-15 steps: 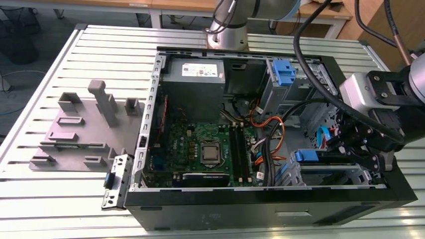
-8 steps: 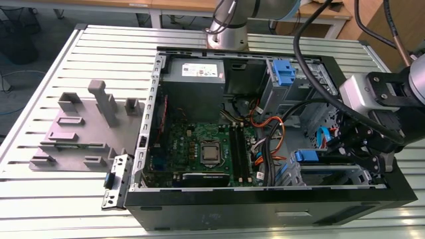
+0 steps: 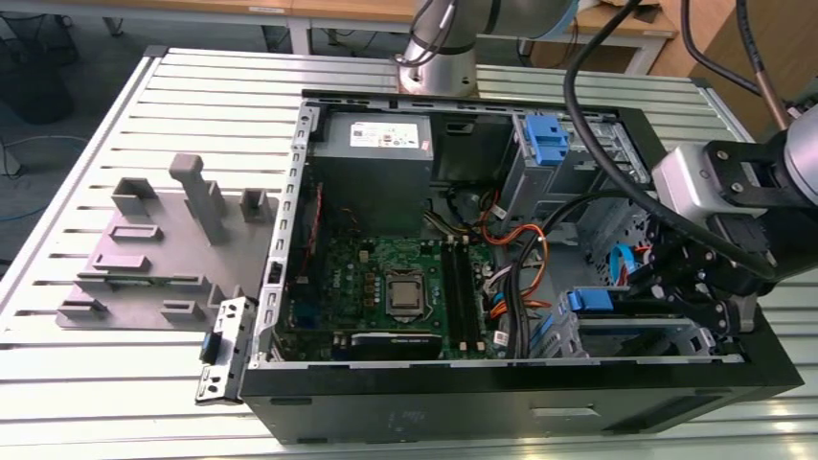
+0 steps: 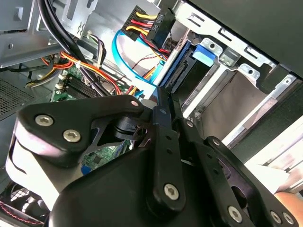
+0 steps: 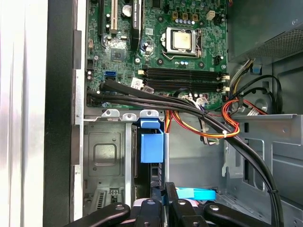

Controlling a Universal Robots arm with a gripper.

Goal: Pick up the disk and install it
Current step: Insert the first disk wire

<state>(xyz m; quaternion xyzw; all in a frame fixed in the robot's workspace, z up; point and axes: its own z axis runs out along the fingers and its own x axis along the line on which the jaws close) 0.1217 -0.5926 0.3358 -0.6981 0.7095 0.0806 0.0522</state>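
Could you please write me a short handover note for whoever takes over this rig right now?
Gripper: down inside the open computer case, right at the end of the disk. It is shut.
Disk: on edge in the metal drive bay, blue end towards the motherboard.
Done: the disk is off the table and in the bay.
Left: the pictures do not settle whether it is fully seated.

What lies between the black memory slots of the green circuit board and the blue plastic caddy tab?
In the first wrist view, a bundle of thick black cables crosses between the black memory slots and the blue plastic caddy tab.
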